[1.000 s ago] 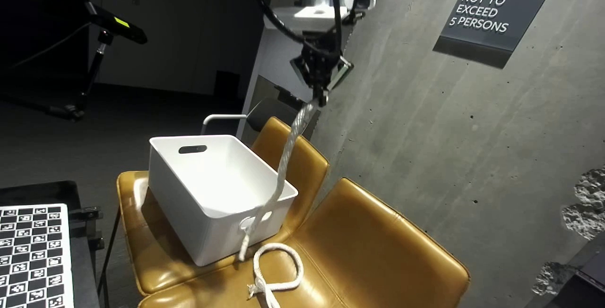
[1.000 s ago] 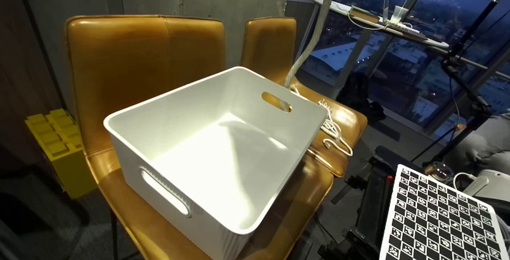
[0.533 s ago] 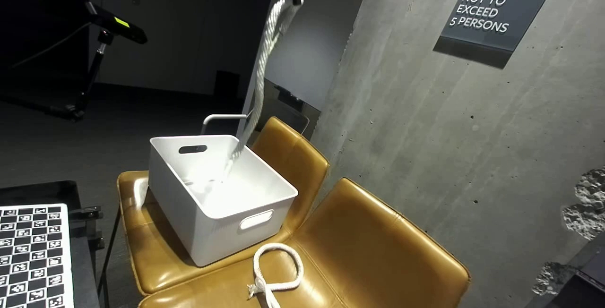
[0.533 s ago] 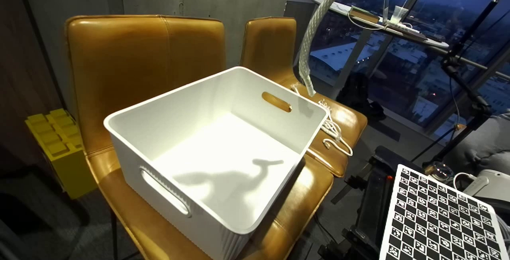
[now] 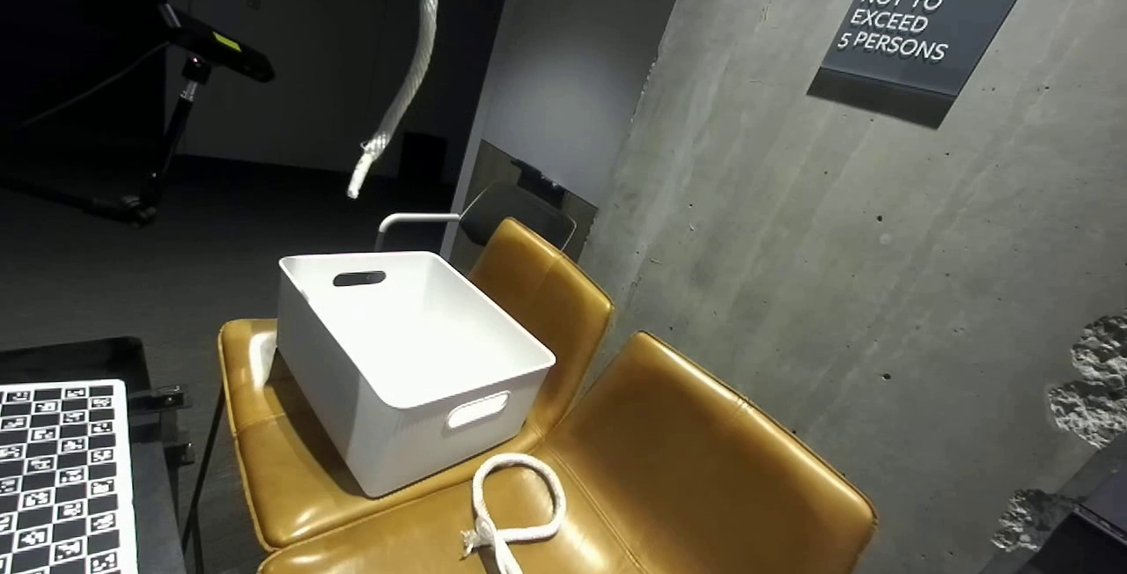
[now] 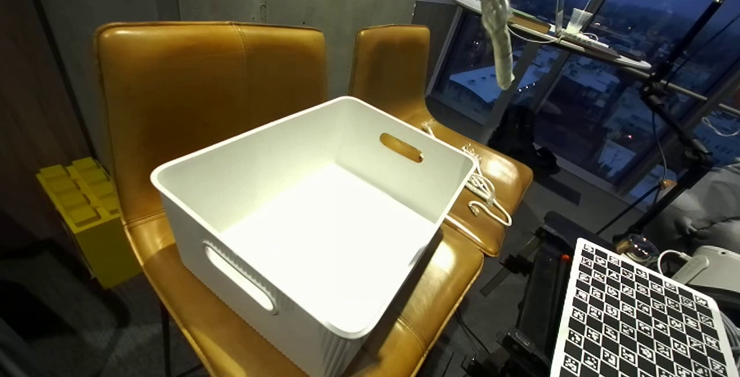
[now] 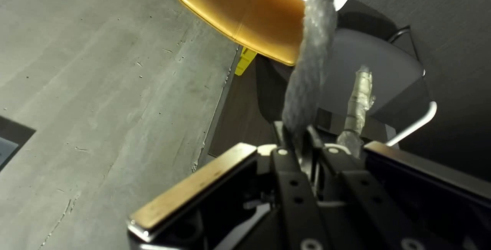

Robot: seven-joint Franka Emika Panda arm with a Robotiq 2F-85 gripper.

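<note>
In the wrist view my gripper (image 7: 297, 137) is shut on a thick pale rope (image 7: 316, 43), pinched between the fingertips. One length of it runs up past the jaws. A taped rope end (image 7: 360, 92) shows to the right of the fingers; how it joins is hidden. The rope (image 5: 423, 37) hangs in from the top edge in an exterior view, its free end in the air above and behind the white bin (image 5: 343, 407). It also dangles high at the upper right in an exterior view, where the rope (image 6: 497, 18) is clear of the bin (image 6: 191, 235). The bin's inside holds nothing visible.
The bin stands on a tan chair (image 5: 264, 468). A thin white cord loop (image 5: 528, 532) lies on the neighbouring chair (image 5: 740, 468), beside a concrete wall (image 5: 880, 292). A checkered board (image 6: 642, 313), a tripod arm (image 6: 676, 117) and a yellow block (image 6: 110, 250) stand around.
My gripper has risen out of the exterior views. The rope has swung up and away, from hanging in front of the bin to hanging higher above and beyond it. The bin stays put.
</note>
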